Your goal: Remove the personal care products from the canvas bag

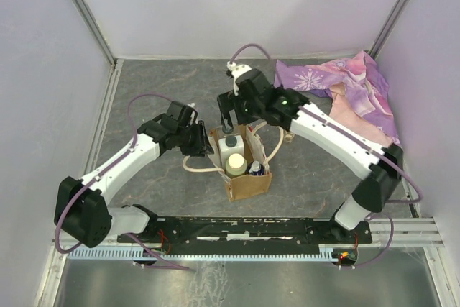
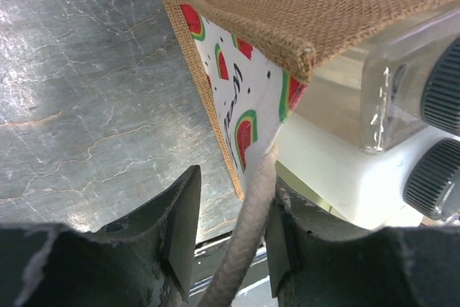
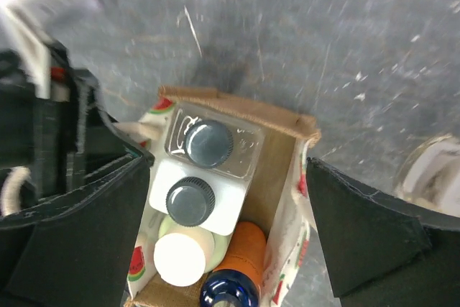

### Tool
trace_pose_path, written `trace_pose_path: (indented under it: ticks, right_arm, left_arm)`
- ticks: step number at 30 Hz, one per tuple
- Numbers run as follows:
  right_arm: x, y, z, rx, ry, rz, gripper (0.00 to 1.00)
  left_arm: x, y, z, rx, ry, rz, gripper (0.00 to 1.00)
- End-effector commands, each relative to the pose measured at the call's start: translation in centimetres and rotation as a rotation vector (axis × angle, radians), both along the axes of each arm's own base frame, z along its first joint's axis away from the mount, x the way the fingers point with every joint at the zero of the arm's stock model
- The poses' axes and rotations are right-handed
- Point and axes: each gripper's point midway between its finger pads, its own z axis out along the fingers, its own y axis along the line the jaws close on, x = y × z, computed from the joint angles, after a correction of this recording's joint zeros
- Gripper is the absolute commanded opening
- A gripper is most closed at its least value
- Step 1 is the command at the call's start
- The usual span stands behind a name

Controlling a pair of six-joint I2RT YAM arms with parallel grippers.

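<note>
The canvas bag (image 1: 248,177) stands upright on the table between the arms, its watermelon panel (image 2: 241,98) facing my left wrist. Inside it stand a clear dark-capped bottle (image 3: 208,141), a white boxy dark-capped bottle (image 3: 190,199), a cream-capped round one (image 3: 180,258) and an orange blue-topped one (image 3: 244,246). My left gripper (image 1: 203,145) sits at the bag's left side, shut on its cream rope handle (image 2: 248,228). Above the bag's mouth hovers my right gripper (image 3: 226,228), open wide, a finger on either side of the bag and nothing between them.
A purple-pink floral cloth (image 1: 338,88) lies crumpled at the back right. The bag's other handle loop (image 1: 277,141) droops to the right of the bag. Pale walls close in the table on three sides, and the arms' mounting rail (image 1: 251,228) runs along the near edge.
</note>
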Motion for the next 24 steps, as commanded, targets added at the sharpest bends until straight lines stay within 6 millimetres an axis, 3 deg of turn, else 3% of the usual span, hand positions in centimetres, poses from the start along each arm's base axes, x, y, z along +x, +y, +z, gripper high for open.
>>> trace_pose_path:
  ticks: [1,10,14,20,24]
  right_arm:
    - [-1.1,2.2,-2.3,0.013,0.073,0.047,0.97]
    - [-2.3,4.2,-8.4,-0.093,0.165,0.048,0.96]
    - [-1.9,4.0,-10.5,-0.172,0.143,-0.002,0.97]
    - [-0.6,3.7,-11.4,-0.22,0.107,-0.068,0.97]
    - [0.2,3.7,-10.5,-0.225,0.065,-0.094,0.88]
  left_arm:
    - [0.3,-0.6,2.4,-0.072,-0.049,0.021,0.03]
    - [0.4,-0.5,2.7,-0.068,-0.059,0.013,0.03]
    - [0.4,-0.5,2.7,-0.063,-0.058,0.006,0.03]
    - [0.4,-0.4,2.7,-0.061,-0.062,0.003,0.03]
    - [0.2,-0.4,2.5,-0.059,-0.059,0.002,0.03]
